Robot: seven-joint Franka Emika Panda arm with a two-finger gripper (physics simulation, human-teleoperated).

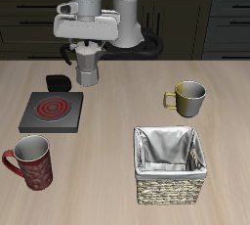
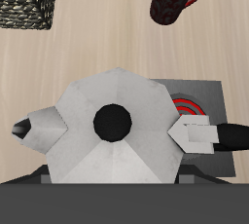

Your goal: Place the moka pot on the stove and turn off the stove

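no text, label, brand, number or sign can be read anywhere in either view. the moka pot (image 1: 89, 67), the stove (image 1: 52, 111), the two mugs and the woven basket (image 1: 171, 164) all show surfaces without lettering.

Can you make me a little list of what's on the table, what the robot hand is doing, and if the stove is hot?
gripper: right above the moka pot, grip unclear
moka pot: upright, behind the stove, not on it
stove: coil glowing red
red mug: near the table's front edge
olive-metal mug: behind the basket
woven basket: grey lining
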